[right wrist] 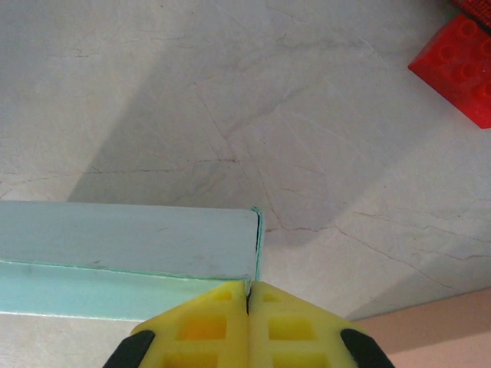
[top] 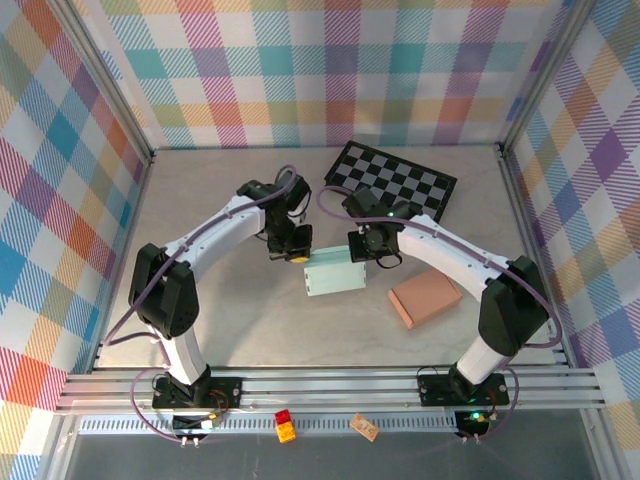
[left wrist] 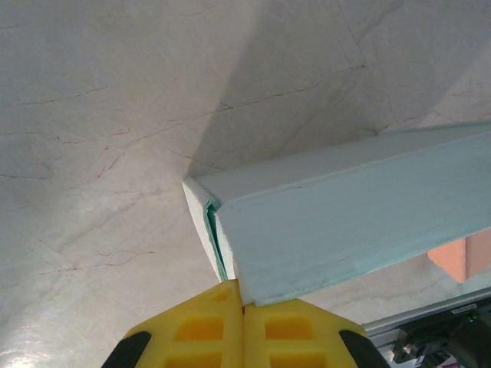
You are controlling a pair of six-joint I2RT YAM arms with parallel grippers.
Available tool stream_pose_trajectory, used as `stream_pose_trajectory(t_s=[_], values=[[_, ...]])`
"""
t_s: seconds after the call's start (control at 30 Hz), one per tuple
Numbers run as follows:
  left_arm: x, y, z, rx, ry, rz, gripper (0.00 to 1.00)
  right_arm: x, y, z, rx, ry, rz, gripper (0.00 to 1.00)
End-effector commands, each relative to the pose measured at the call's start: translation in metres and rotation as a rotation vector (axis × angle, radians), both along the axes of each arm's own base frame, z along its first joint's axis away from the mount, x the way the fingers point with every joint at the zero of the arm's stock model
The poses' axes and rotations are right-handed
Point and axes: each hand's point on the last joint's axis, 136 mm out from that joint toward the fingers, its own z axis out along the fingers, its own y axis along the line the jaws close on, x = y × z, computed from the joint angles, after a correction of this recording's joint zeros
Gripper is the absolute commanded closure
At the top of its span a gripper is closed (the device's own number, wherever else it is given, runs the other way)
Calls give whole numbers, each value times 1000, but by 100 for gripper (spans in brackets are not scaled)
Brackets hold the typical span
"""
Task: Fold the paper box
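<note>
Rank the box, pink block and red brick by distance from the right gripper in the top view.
1. box, at the right gripper fingertips, on its left.
2. pink block, to its right.
3. red brick, at the front rail.

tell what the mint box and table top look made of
mint box: looks like thin matte card or paper, with sharp creases and a layered flap at the corner. table top: pale marble-look surface with fine veins and a faint sheen; possibly printed laminate.
</note>
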Motion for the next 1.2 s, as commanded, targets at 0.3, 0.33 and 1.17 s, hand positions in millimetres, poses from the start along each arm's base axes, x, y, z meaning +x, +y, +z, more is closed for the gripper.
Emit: stream_pose_trajectory(t_s=[0.3, 0.33, 1.17], values=[[0, -12, 19, -91, -241, -83, 100, -11, 6, 2, 92, -42, 21, 100], [-1, -12, 20, -85, -261, -88, 100, -12, 6, 3, 95, -42, 17, 100], [-24, -6, 16, 50, -596, -123, 100, -81, 0, 37, 408, 210, -264, 34]])
